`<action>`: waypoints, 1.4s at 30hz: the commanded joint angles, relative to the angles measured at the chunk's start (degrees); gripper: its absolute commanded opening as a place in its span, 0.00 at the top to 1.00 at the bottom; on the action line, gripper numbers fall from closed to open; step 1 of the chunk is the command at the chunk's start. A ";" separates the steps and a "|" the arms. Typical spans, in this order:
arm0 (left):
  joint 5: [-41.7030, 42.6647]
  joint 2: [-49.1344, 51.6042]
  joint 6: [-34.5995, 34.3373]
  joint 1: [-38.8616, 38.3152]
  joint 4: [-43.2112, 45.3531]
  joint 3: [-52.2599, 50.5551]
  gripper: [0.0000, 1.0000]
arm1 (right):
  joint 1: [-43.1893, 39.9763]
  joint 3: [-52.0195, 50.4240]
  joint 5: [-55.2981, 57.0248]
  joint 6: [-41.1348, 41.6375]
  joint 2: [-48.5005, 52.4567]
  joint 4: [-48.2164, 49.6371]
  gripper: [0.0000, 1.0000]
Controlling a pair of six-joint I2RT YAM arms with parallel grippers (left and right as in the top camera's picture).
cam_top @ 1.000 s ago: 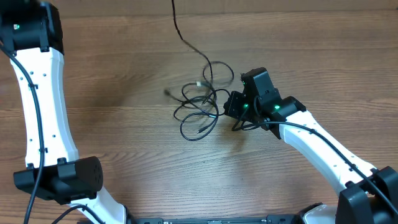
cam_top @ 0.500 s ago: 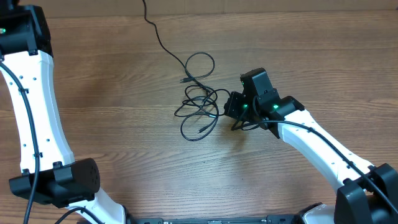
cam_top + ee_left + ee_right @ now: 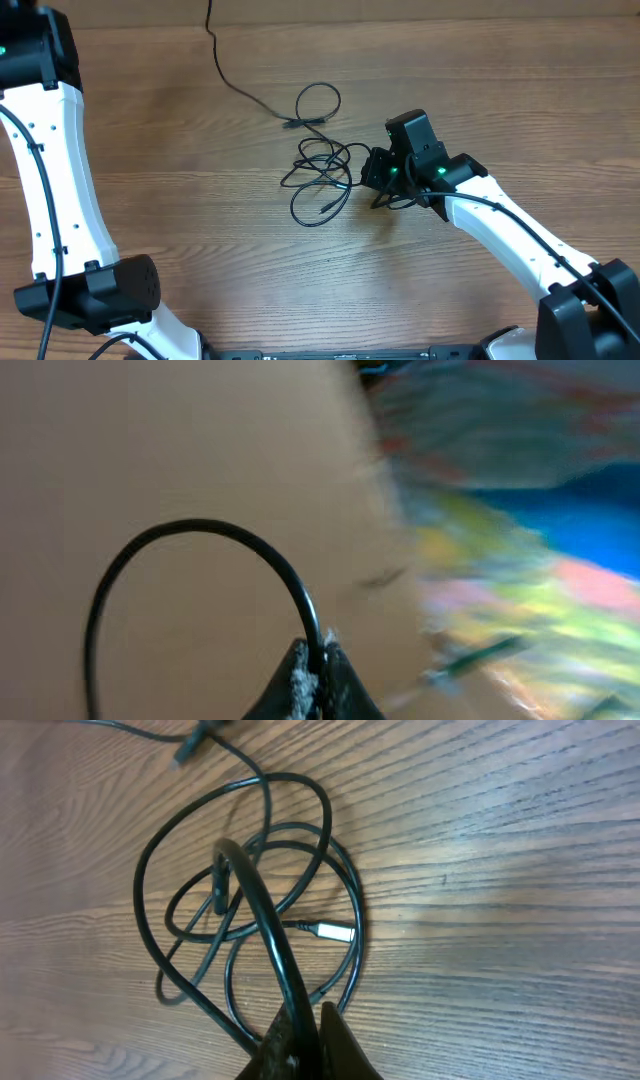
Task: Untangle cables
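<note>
While the cables (image 3: 320, 178) lay as a loose tangle on the table (image 3: 180, 230) | right gripper (image 3: 300, 1038) was pressed together, pinching a loop at the tangle's right edge | left gripper (image 3: 312, 668) was pinching a strand that arched away; that strand rose from the table up to the gripper.

- The cables (image 3: 322, 172) are thin black cords, lying mid-table as 1 loose tangle of overlapping loops, flat on the wood.
- 1 strand leaves the tangle, forms a round loop (image 3: 318, 85) just beyond it, then ends in a plug.
- A silver-tipped plug (image 3: 336, 932) lies among the loops.
- 1 strand arches up into the right gripper (image 3: 300, 1025), which is closed on it.
</note>
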 commanded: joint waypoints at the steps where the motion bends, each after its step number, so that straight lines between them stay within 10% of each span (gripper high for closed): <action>1: -8.61 -0.46 26.27 0.55 -10.23 0.39 0.96 | -0.15 0.11 0.57 -0.02 0.26 0.35 0.96; 7: -44.30 -0.39 46.95 0.57 -28.09 0.37 0.96 | -0.15 0.11 0.59 -0.02 0.26 -0.07 0.96; 11: -76.04 1.05 48.19 1.29 -36.22 0.24 0.96 | -0.15 0.11 0.59 -0.02 0.26 0.13 0.96; 15: -86.20 3.26 48.61 3.87 -42.16 0.22 0.96 | -0.15 0.11 0.59 -0.02 0.26 0.48 0.96; 27: -80.46 11.17 39.74 16.04 -59.93 0.22 0.92 | -0.15 0.11 0.55 -0.02 0.26 -0.72 0.96; 42: -15.56 12.02 48.78 17.92 -40.98 0.24 0.89 | -0.15 0.11 0.15 -0.02 0.26 0.15 0.93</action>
